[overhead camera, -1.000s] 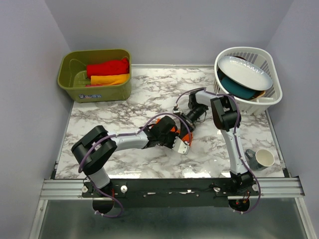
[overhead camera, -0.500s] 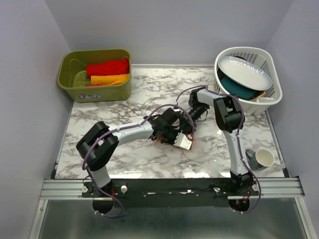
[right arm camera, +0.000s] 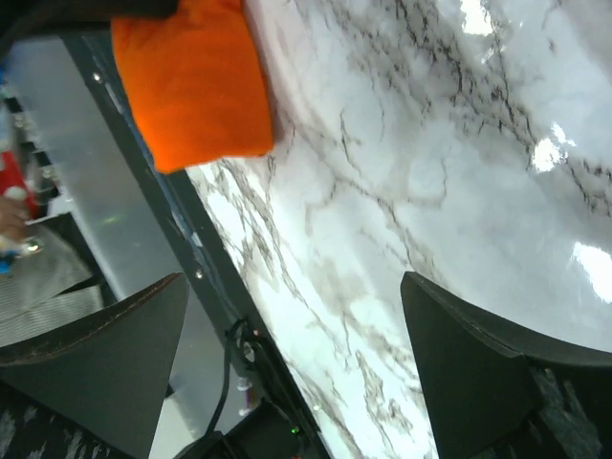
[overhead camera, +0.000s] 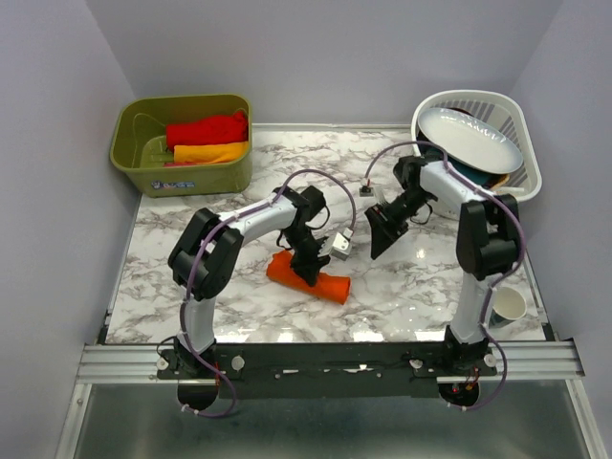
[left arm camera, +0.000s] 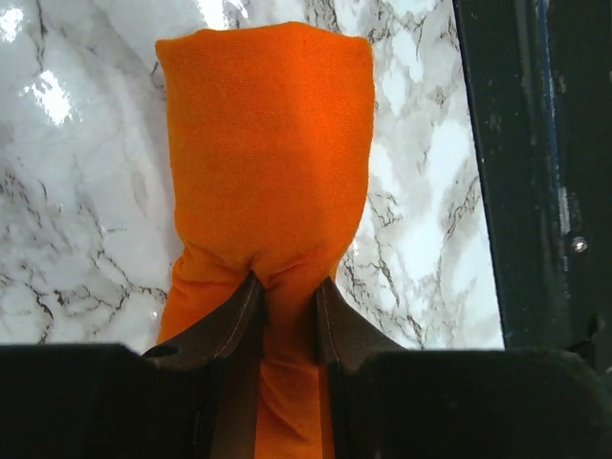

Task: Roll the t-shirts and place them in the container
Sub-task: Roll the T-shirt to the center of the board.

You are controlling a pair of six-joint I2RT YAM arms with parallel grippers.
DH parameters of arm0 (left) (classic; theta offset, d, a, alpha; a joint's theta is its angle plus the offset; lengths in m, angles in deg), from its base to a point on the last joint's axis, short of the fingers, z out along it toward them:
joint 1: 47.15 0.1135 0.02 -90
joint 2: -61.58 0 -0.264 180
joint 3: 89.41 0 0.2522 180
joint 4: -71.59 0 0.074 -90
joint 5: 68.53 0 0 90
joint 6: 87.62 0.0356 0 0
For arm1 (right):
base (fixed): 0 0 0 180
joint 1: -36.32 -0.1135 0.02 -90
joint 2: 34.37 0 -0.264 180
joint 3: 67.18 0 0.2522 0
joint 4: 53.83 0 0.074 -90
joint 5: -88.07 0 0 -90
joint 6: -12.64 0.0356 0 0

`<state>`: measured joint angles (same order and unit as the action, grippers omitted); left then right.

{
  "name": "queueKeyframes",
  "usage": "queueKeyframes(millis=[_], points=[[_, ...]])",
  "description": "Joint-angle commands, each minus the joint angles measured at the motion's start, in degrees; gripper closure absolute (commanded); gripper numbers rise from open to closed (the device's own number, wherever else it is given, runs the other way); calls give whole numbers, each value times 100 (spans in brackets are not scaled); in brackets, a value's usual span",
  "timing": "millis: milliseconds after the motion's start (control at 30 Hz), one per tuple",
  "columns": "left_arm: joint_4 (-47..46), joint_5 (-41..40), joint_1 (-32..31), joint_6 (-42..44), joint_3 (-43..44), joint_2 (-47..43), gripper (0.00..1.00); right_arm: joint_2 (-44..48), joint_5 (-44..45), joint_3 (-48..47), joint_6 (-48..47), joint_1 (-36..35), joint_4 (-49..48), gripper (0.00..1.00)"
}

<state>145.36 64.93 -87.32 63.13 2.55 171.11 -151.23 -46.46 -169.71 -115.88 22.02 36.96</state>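
On the table (overhead camera: 210,239), the orange shirt (overhead camera: 333,287) is pinched by the left gripper (left arm camera: 287,287); the right gripper (right arm camera: 292,287) is held open.

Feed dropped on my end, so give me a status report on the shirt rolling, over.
Left gripper shut on the orange t-shirt, rolled, lying on the table. Right gripper open, empty, apart from it. Nothing against the roll.
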Motion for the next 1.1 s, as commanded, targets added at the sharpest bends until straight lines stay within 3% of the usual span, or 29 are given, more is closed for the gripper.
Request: queueKeyframes(millis=[0, 200, 500, 633, 1067], points=[[732, 487, 237, -510, 494, 445, 92, 1514, 235, 798, -234, 33, -943, 0], [363, 883, 465, -1520, 890, 859, 90, 3720, 217, 2597, -559, -81, -2815, 0], [714, 1226, 747, -1821, 1427, 1483, 87, 5848, 1227, 4718, -1114, -1697, -5135, 0], [661, 1278, 834, -1970, 1400, 1544, 87, 5754, 1535, 5045, -1149, -2373, -5708, 0], [600, 1252, 931, -2103, 1392, 1571, 85, 4717, 1842, 5458, -1201, -2946, -7245, 1]])
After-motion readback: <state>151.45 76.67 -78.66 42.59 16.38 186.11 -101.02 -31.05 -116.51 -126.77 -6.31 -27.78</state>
